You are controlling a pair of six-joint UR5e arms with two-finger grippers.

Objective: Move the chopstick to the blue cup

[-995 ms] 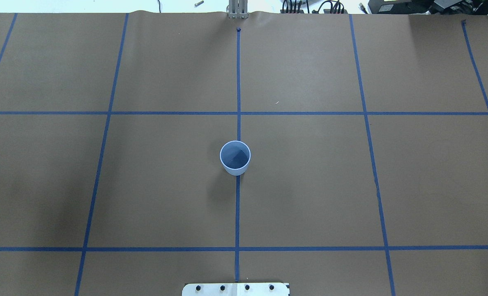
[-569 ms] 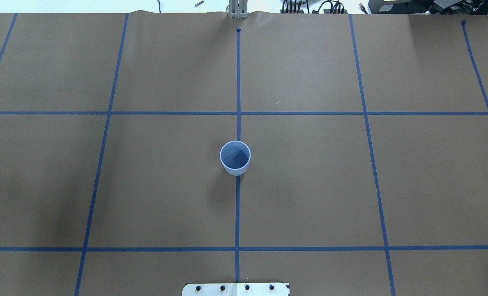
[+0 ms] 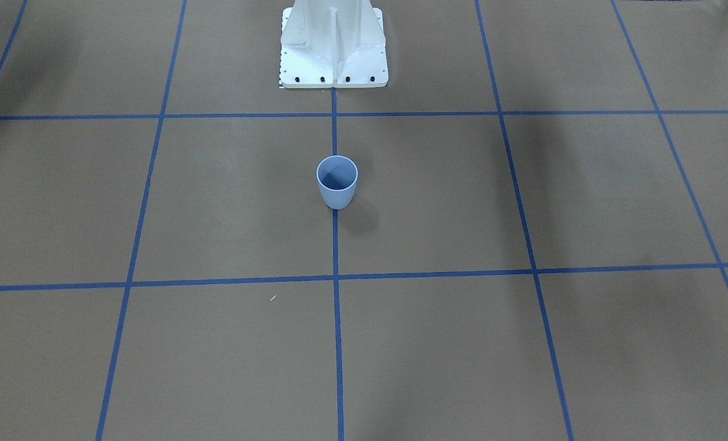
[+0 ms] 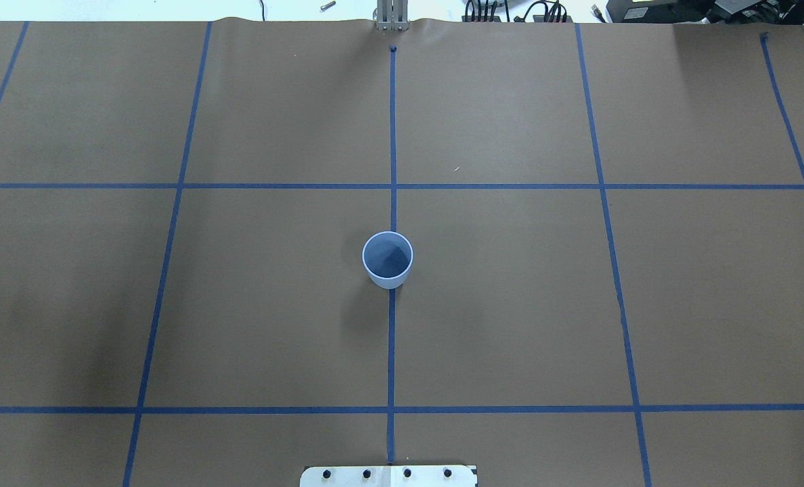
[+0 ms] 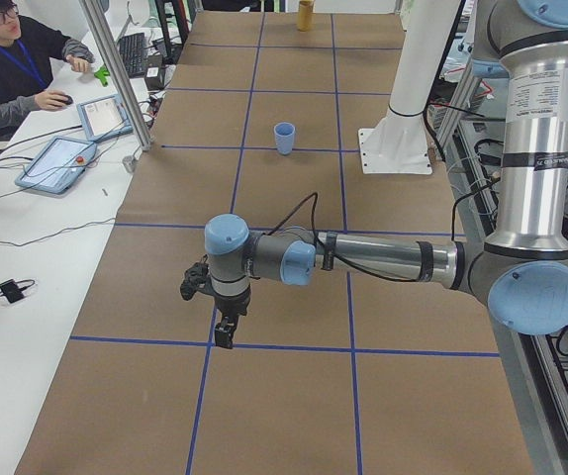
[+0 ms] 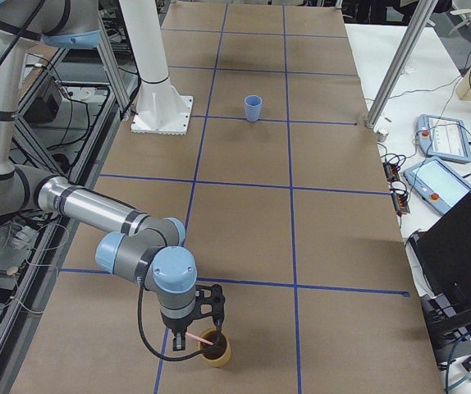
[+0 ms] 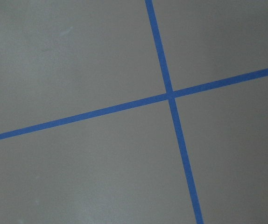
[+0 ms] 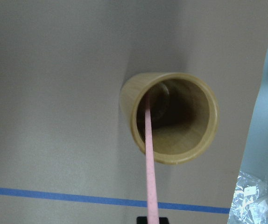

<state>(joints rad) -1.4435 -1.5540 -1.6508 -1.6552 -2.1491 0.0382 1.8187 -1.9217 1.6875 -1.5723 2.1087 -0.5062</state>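
The pale blue cup (image 4: 388, 260) stands upright on the centre tape line, also in the front view (image 3: 337, 184) and both side views (image 5: 284, 138) (image 6: 253, 107). A pale pink chopstick (image 8: 150, 163) leans in a tan bamboo cup (image 8: 204, 140) near the table's right end (image 6: 217, 353). My right gripper (image 6: 196, 341) hangs just above that cup; its dark fingertips (image 8: 148, 220) are shut on the chopstick's upper end (image 6: 203, 337). My left gripper (image 5: 225, 332) points down over a tape crossing near the left end; I cannot tell whether it is open.
The white robot base (image 3: 333, 46) stands at the table's near edge behind the blue cup. An operator (image 5: 7, 59) sits at a side table with tablets (image 5: 61, 163). A metal post (image 5: 116, 69) stands at the far edge.
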